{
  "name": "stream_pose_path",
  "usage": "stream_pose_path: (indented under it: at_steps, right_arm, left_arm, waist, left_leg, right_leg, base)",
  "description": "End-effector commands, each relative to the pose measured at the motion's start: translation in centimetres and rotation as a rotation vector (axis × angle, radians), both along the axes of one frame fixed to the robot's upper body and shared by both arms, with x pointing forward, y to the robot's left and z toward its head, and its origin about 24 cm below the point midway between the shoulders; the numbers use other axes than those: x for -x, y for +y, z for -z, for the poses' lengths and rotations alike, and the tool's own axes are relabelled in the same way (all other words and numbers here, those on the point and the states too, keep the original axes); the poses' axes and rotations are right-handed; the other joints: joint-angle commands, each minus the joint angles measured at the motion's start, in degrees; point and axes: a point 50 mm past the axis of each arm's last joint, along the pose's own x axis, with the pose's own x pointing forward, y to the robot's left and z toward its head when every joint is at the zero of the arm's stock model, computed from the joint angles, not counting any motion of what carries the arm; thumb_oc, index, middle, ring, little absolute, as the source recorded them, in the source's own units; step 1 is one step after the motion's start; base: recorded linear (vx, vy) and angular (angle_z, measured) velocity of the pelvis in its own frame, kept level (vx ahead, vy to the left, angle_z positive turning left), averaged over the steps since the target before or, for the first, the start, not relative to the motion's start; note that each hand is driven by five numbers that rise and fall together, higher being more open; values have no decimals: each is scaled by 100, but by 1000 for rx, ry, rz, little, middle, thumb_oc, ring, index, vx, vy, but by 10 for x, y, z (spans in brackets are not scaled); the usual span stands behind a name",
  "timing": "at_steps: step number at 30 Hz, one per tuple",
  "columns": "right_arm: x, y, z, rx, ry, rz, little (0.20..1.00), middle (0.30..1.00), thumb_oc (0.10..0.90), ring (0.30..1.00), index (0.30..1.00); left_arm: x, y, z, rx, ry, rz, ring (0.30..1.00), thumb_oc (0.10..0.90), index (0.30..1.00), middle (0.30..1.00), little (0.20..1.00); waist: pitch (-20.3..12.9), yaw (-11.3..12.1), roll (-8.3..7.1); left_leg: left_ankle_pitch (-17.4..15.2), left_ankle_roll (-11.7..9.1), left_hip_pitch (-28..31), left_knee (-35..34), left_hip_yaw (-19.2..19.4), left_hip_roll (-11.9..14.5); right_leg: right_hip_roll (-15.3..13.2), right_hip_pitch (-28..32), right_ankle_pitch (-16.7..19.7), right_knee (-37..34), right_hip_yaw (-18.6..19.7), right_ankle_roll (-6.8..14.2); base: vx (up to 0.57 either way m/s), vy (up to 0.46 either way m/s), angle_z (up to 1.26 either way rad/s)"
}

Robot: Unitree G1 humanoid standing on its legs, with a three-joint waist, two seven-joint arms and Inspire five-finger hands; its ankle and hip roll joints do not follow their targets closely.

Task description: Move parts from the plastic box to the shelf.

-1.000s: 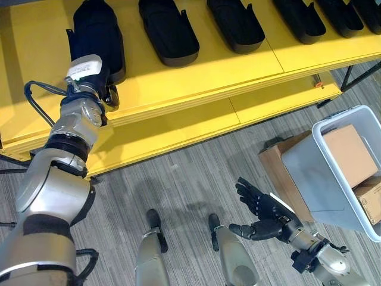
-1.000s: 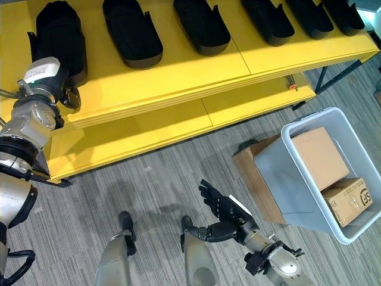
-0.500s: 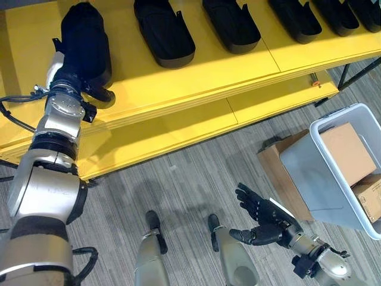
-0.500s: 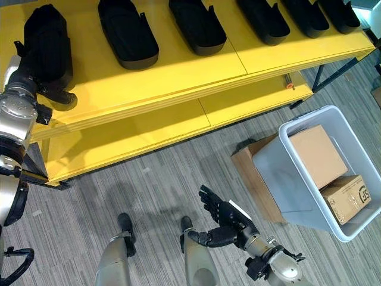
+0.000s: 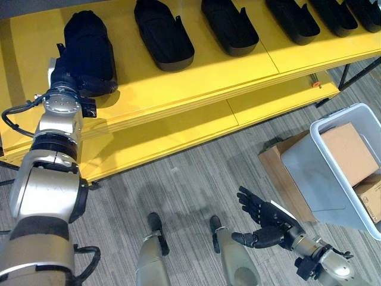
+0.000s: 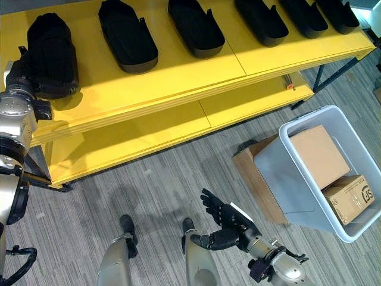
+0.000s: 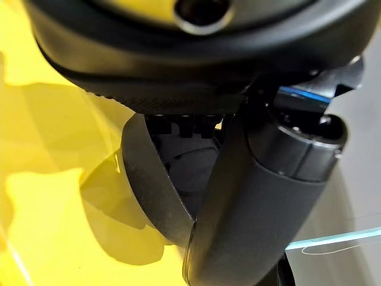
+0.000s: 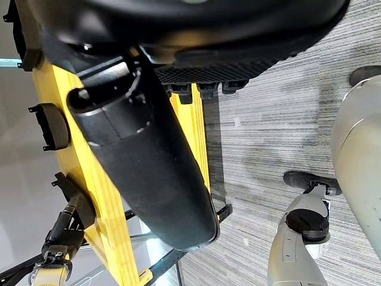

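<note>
Parts sit in a row along the yellow shelf (image 5: 196,65) across the top of the frame. At upper left we see the left hand (image 5: 66,80) against the near end of the leftmost black part (image 5: 88,46); we cannot tell how its fingers are set. At lower right, the right hand (image 5: 262,221) hangs spread and empty above the floor. The plastic box (image 5: 324,179) at the right edge holds cardboard boxes (image 5: 348,152).

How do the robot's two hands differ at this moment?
The left robot hand is up on the yellow shelf, against the leftmost black part; the right robot hand hangs low over the grey floor, touching nothing. The right hand's fingers are spread open; the left hand's are hidden behind the part. Both are dark.
</note>
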Motion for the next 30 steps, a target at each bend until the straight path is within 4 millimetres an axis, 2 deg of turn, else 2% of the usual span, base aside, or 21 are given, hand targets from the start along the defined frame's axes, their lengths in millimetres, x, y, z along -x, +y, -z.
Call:
stream_pose_path:
  at_steps: [1, 6, 11, 16, 18, 26, 30]
  right_arm:
    - [-7, -12, -24, -9, -122, 10, 1000, 1000, 900, 1000, 1000]
    - [-7, -13, -23, -10, -113, 12, 1000, 1000, 900, 1000, 1000]
    - [-7, -15, -25, -8, -111, 10, 1000, 1000, 900, 1000, 1000]
    - [-7, -16, -26, -6, -112, 9, 1000, 1000, 900, 1000, 1000]
    - [-7, -14, -25, -12, -112, 5, 1000, 1000, 900, 1000, 1000]
    - [-7, -14, -25, 1, -120, 10, 1000, 1000, 900, 1000, 1000]
    - [-7, -14, -25, 7, -120, 8, 1000, 1000, 900, 1000, 1000]
  left_arm:
    - [10, 14, -37, -57, -139, -78, 1000, 900, 1000, 1000, 1000]
    - [11, 14, -43, -111, -130, -98, 1000, 900, 1000, 1000, 1000]
    - [14, 20, -46, -313, -39, -178, 1000, 900, 1000, 1000, 1000]
    - [13, 20, -43, -235, -65, -177, 1000, 900, 1000, 1000, 1000]
    - [12, 18, -41, -130, -112, -174, 1000, 900, 1000, 1000, 1000]
    - [12, 15, -46, 46, -233, -188, 1000, 900, 1000, 1000, 1000]
    - [13, 15, -45, 81, -252, -185, 1000, 900, 1000, 1000, 1000]
  waist:
    - [-160, 27, 63]
    - [-171, 23, 54]
    - [-174, 21, 31]
    - [-148, 24, 20]
    - [-137, 26, 4]
    - [-117, 29, -7]
    - [-110, 45, 6]
  left_leg:
    - [-747, -423, 207, 489, -8, 501]
    - [-743, -425, 187, 493, -11, 501]
    - [-738, -411, 143, 519, 4, 507]
    - [-748, -401, 95, 558, 4, 518]
    - [-759, -401, 79, 574, 6, 523]
    - [-784, -402, 24, 629, -9, 514]
    - [-799, -402, 0, 661, -30, 510]
  right_leg:
    - [-113, -229, 119, -130, -135, -256]
    - [-110, -233, 132, -149, -137, -250]
    - [-99, -296, 129, -106, -124, -254]
    - [-101, -343, 118, -62, -107, -253]
    - [-103, -359, 111, -48, -109, -257]
    - [-98, -422, 105, -7, -94, -266]
    - [-101, -439, 90, 34, -105, -277]
  base:
    - [0, 0, 0]
    - [0, 0, 0]
    - [0, 0, 0]
    - [0, 0, 0]
    - [0, 0, 0]
    - [0, 0, 0]
    - [0, 0, 0]
